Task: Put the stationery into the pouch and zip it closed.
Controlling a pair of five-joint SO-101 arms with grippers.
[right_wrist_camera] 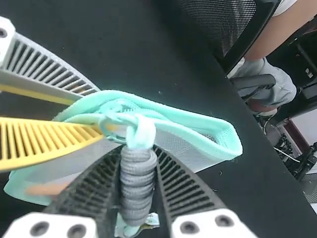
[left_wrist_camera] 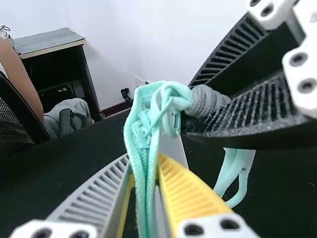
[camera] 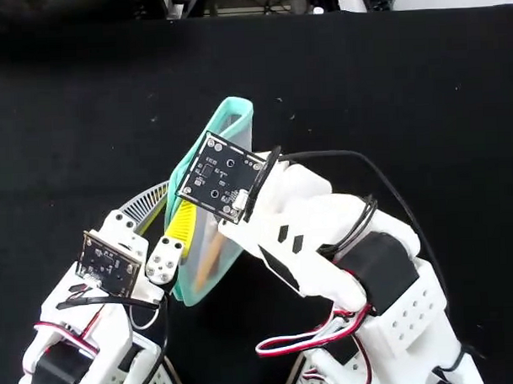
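Over the surface we see the pouch held up, the left hand clamped on its rim and the right hand pinching the zip pull. An orange pencil shows inside, so we judge only the zipping is left.

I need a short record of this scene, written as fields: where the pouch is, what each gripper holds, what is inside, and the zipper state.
Pouch: teal pouch, held on edge between both grippers over the black table
Left arm: left gripper shut on the pouch's edge
Right arm: right gripper shut on the grey zipper pull
Contents: an orange item shows through the mesh; kind unclear
Zipper: cannot tell how far it is closed
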